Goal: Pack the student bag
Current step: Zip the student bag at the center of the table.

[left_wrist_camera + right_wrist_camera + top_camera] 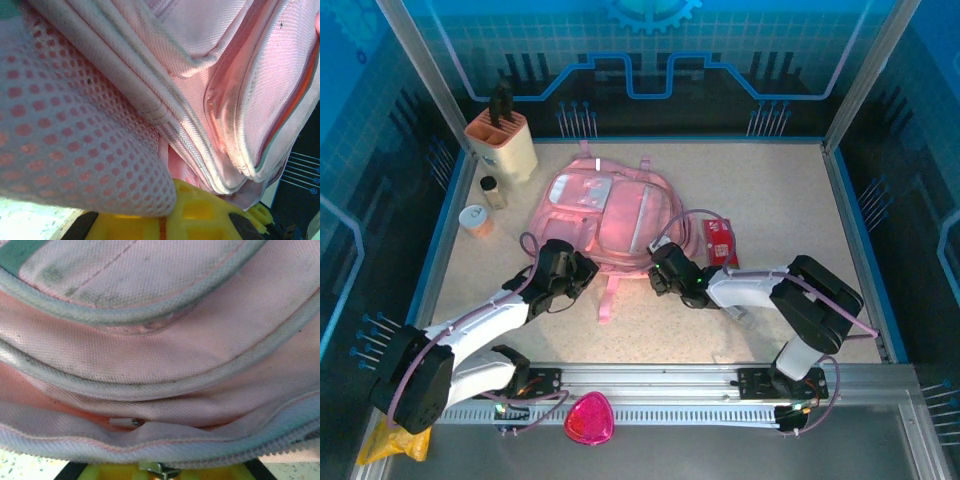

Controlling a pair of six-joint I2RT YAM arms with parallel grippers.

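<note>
**A:** Where is the student bag [610, 215]?

**B:** Flat on the bench [770, 190], about the middle, front pockets up. A pink strap [607, 295] trails toward the arms, between the two hands. The bag is by far the biggest thing there.

**A:** And the left hand [575, 270]?

**B:** At the bag's near left corner, closed right down. In the left wrist view the mesh pocket [75, 130] bunches down into it, so it grips the bag by that mesh side.

**A:** The right hand [662, 265]?

**B:** Pressed against the bag's near right edge. In its own camera, pink fabric and piping lie right over it, and a metal zip pull [157, 469] sits just above its yellow base. It is nearly shut and still closing; I cannot tell whether it is pinching anything.

**A:** What else is there?

**B:** A red packet [720, 240] lies just beside the bag's right side, near the right hand. At the far left corner stands a beige knife block [505, 145]. A small dark-lidded jar [492, 190] and a white-lidded tub [475, 220] sit in front of it, all apart from the bag. A magenta pouch [590, 418] lies by the rail between the arm bases
</note>
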